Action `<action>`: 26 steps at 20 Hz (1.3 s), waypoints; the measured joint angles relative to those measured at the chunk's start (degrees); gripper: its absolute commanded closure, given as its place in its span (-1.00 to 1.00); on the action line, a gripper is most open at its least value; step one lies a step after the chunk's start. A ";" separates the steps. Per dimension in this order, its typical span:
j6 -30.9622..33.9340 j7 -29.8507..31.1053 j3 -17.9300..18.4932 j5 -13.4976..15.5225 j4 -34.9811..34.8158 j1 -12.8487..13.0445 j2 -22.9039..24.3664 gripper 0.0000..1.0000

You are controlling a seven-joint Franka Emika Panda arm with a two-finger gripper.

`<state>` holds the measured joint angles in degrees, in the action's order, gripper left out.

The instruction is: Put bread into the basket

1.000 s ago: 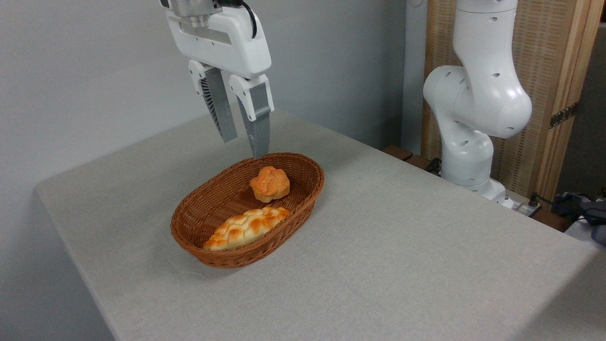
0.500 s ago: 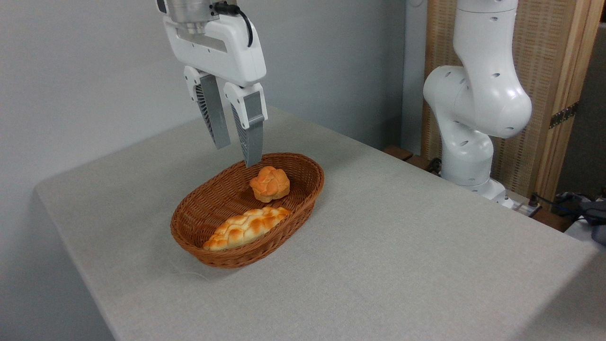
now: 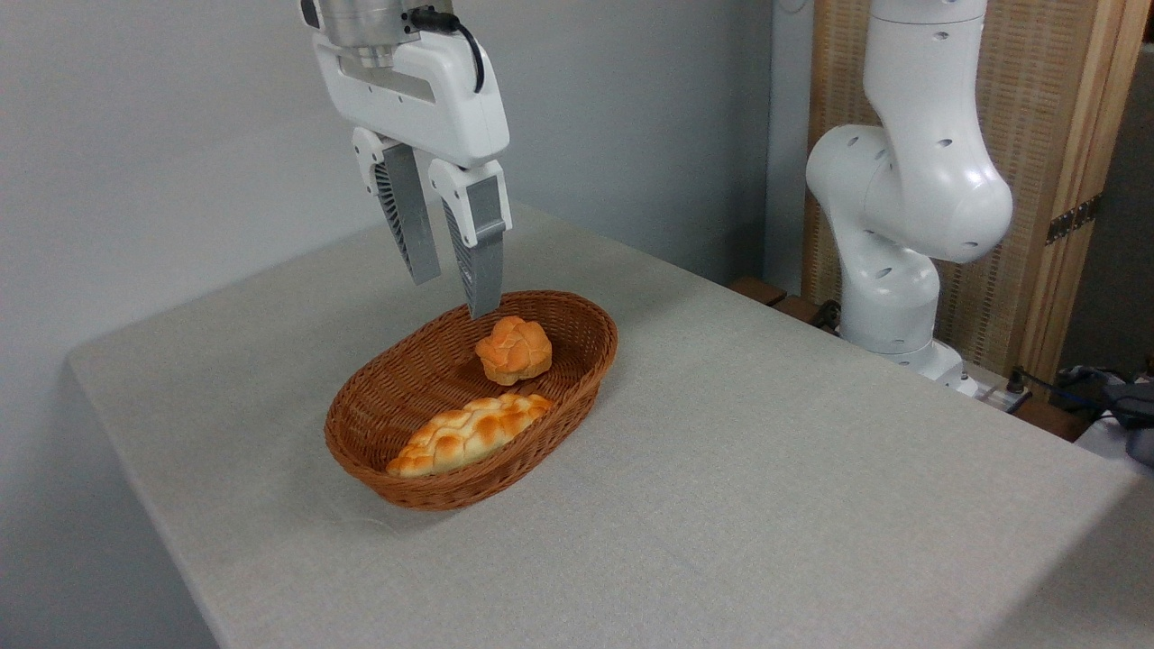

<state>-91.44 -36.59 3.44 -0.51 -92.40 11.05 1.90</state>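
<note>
In the basket, bread lies beside a braided loaf.

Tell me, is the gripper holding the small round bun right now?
No, the bun lies in the wicker basket while the gripper hangs above it, its fingers apart and empty.

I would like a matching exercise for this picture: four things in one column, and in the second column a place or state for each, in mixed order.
Things:
1. round bun
2. braided loaf
3. wicker basket
4. pincer

Places or states:
A. open, holding nothing, above the far end of the basket
B. stands on the grey table
C. lies along the near side inside the basket
D. sits at the far end inside the basket

Pairs: 1-D, 2-C, 3-B, 4-A
</note>
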 measured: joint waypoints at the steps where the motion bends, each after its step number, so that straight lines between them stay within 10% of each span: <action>1: 0.00 0.04 0.00 0.00 0.00 0.00 0.00 -1.00; 26: 0.00 0.31 -3.35 0.21 -0.29 -3.98 0.21 -1.00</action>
<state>-91.45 -36.28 0.08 -0.30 -92.68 7.08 2.12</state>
